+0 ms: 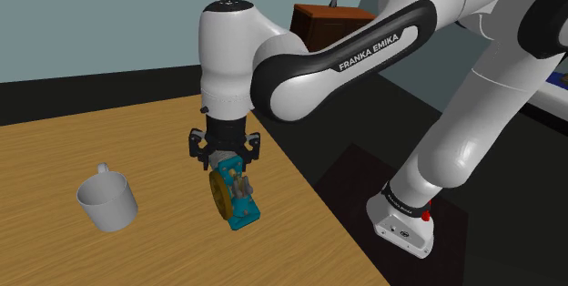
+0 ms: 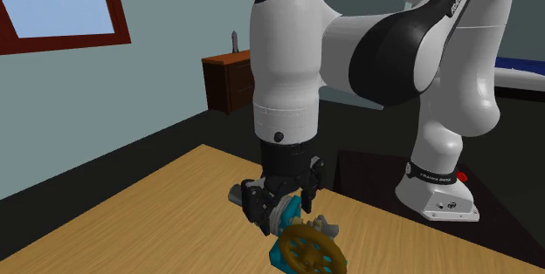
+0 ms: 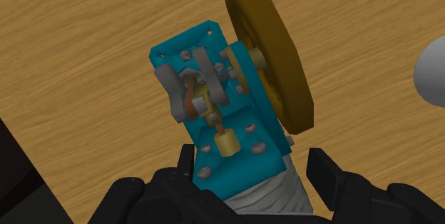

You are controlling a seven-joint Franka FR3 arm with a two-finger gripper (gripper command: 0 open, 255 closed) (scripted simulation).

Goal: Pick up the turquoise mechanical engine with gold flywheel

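We see the black gripper (image 1: 225, 155) pointing down over the wooden table (image 1: 82, 138), close to the table edge nearest the stand (image 1: 400, 225). Its jaws clasp the grey ribbed end of the tilted turquoise engine (image 1: 242, 200). The engine's gold flywheel (image 1: 218, 193) faces a white mug (image 1: 107, 200).

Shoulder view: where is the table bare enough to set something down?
Bare wood: the wide stretch between the mug and the far edge of the table, and the gap between mug and engine. Crowded: around the engine, right under the gripper, near the table's side edge.
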